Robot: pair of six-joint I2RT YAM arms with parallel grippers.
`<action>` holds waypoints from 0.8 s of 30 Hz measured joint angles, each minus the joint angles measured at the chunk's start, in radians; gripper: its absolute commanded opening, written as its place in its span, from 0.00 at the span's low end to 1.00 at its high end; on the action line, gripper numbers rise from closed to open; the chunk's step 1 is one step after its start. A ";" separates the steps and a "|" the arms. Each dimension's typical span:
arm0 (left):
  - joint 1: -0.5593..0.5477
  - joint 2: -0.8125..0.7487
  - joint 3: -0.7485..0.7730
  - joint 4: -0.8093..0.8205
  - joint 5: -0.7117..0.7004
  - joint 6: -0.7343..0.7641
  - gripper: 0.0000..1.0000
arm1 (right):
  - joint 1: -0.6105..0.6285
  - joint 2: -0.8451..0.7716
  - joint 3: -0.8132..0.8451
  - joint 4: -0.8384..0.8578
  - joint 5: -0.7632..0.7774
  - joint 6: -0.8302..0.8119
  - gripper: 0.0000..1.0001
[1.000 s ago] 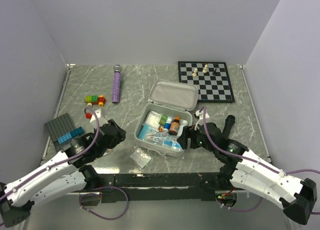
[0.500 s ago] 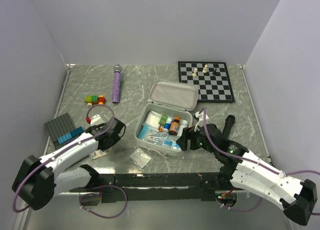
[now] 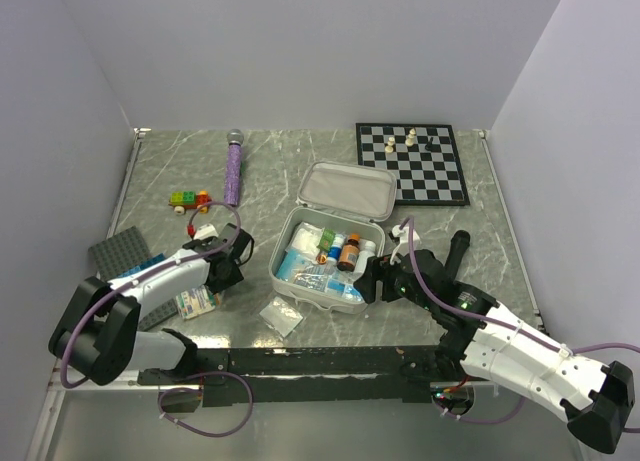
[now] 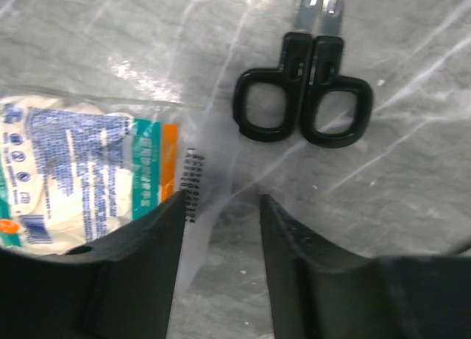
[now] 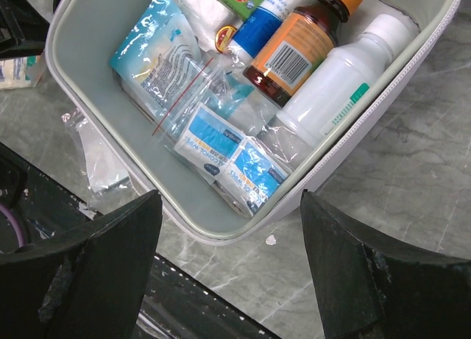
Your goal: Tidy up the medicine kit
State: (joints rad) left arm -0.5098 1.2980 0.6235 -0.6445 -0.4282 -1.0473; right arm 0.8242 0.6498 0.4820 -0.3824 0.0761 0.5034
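Left fingers (image 4: pixel 118 280), right fingers (image 5: pixel 88 280) apart.

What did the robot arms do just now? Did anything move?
The left arm pulled its elbow in, and its open fingers came down close to the table, by a medicine packet. Nothing was grabbed. The right arm, medicine kit and chessboard stayed put.

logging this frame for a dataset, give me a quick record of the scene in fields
medicine kit: open, lid folded back
inside: brown orange-capped bottle, white bottle, blue-and-white sachets
left gripper: open, over the clear edge of a printed packet
scissors: closed, flat on the table beside the packet
right gripper: open, over the kit's wall
also out: clear bag
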 measured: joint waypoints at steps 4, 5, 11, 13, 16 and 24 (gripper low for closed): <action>0.002 0.009 0.003 0.024 0.026 0.019 0.33 | 0.000 0.000 0.000 0.000 0.010 0.000 0.82; 0.002 0.011 0.003 0.029 0.032 0.025 0.30 | 0.000 0.000 0.000 -0.001 0.011 0.000 0.82; 0.002 0.010 0.003 0.036 0.056 0.040 0.01 | 0.000 -0.011 -0.006 -0.002 0.013 0.000 0.82; 0.001 0.006 0.003 0.041 0.069 0.041 0.01 | 0.000 -0.012 -0.009 -0.005 0.014 0.000 0.82; -0.001 -0.009 -0.002 0.055 0.111 0.041 0.01 | 0.000 -0.012 -0.009 -0.008 0.016 0.000 0.82; -0.046 -0.238 -0.021 0.064 0.213 0.041 0.01 | 0.000 -0.003 -0.009 -0.009 0.018 0.000 0.82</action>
State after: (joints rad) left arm -0.5560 1.0595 0.6025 -0.5800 -0.2150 -1.0061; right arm 0.8242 0.6464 0.4728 -0.3916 0.0940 0.5030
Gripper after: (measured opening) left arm 0.015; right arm 0.823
